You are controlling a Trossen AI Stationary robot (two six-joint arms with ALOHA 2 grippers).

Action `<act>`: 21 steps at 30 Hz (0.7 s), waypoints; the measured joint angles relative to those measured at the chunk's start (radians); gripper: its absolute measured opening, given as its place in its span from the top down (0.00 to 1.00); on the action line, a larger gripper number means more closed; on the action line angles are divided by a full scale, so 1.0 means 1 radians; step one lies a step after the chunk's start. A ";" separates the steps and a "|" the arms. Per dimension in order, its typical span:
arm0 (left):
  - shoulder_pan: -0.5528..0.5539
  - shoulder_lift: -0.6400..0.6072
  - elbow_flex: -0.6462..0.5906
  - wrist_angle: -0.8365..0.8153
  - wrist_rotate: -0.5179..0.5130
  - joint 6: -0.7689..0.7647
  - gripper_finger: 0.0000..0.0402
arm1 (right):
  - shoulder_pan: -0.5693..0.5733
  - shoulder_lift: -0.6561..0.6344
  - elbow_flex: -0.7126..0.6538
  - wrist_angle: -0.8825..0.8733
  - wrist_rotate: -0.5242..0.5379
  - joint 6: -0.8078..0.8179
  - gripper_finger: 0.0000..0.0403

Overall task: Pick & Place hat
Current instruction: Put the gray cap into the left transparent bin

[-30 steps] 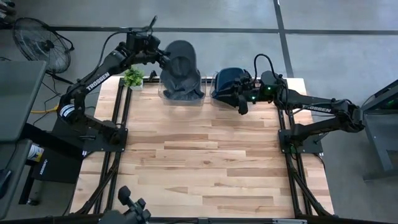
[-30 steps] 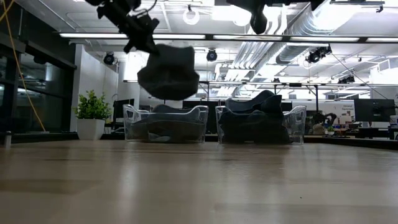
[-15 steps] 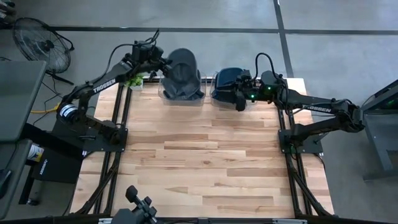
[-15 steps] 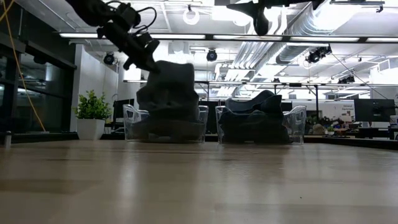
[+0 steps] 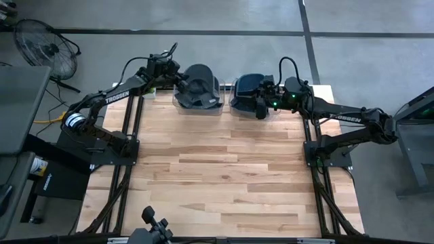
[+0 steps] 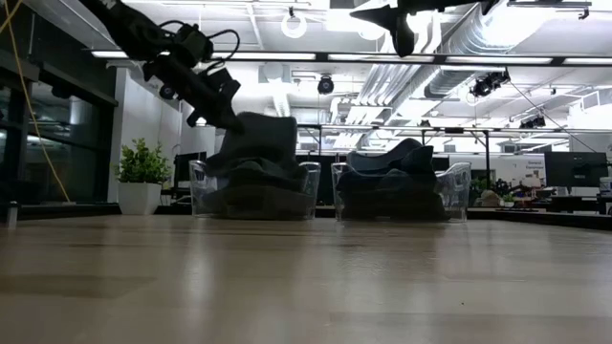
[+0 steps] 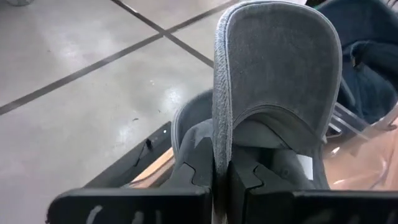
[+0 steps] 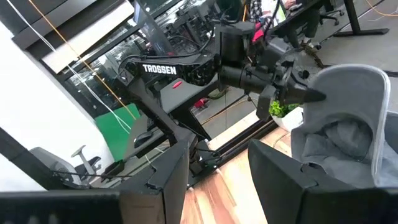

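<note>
Now your left gripper (image 7: 221, 163) pinches the brim of the grey hat (image 5: 198, 83) over the clear bin (image 6: 254, 190) at the table's far edge. Lower the hat fully inside before you release. Your right gripper (image 8: 214, 171) waits with fingers apart above the other bin (image 5: 252, 92).

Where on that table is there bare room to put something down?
The wood in front of the two bins and between the arm bases is bare table. The far edge is crowded: both bins hold hats, the left gripper is shut on a grey hat, and the right gripper hovers open there.
</note>
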 joint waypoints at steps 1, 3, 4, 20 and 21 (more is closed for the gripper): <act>0.000 0.007 -0.004 0.004 -0.001 0.001 0.99 | 0.000 0.000 0.000 0.000 0.003 0.000 0.60; 0.002 0.020 -0.011 -0.003 0.027 -0.001 0.99 | 0.000 0.000 0.000 -0.001 0.016 -0.004 0.60; 0.002 0.029 -0.011 -0.004 0.038 -0.004 0.99 | 0.000 0.000 0.000 -0.004 0.025 -0.006 0.60; -0.039 0.201 -0.009 0.035 0.093 -0.049 0.99 | 0.000 0.000 0.000 -0.035 0.079 -0.002 0.60; -0.039 0.206 -0.009 0.037 0.091 -0.050 0.99 | 0.000 0.000 0.000 -0.037 0.079 -0.001 0.60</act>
